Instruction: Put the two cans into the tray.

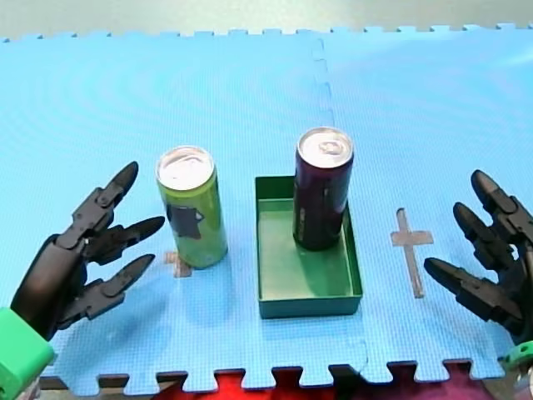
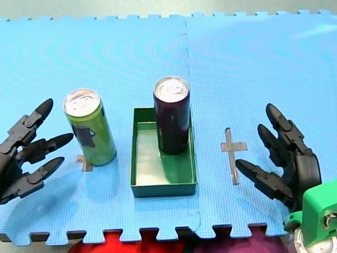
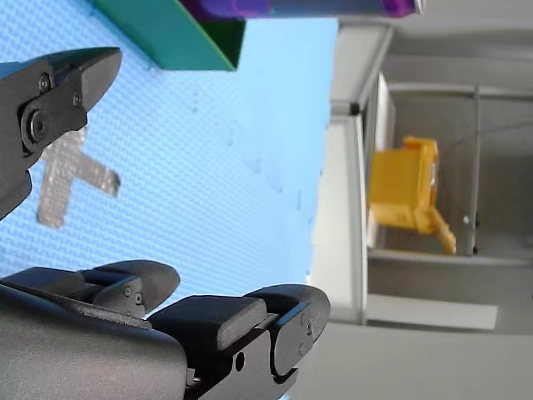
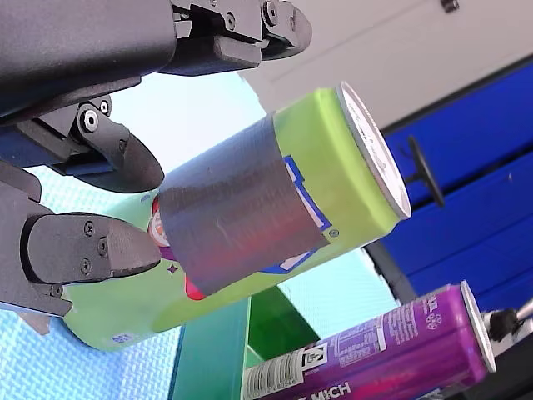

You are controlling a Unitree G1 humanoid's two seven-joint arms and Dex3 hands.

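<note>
Green can [image 1: 192,207]: being noted upright on the blue foam mat [image 1: 416,100], just beside the left wall of the green tray [image 1: 310,307] and toward the mat's near edge. It is not yet in the tray. A scrap of grey tape [image 1: 175,265] is showing at its base.

Purple can [image 1: 323,196]: being noted upright inside the tray, at the far end. The near part of the tray floor is being left free.

Left hand [image 1: 96,246]: released, nothing grasped, being held just left of the green can and apart from it. Right hand [image 1: 487,267]: released, nothing grasped, being held near the mat's right edge, beyond a grey tape cross [image 1: 410,250].

Risks being judged:
- The green can is tall and narrow, so it is likely to be toppled toward the tray if one finger is pressed on before the others.
- If it is not lifted enough, its base could be caught on the tray's left wall and the tray shoved.
- The purple can could be knocked over if the green one is set down too far back.
</note>
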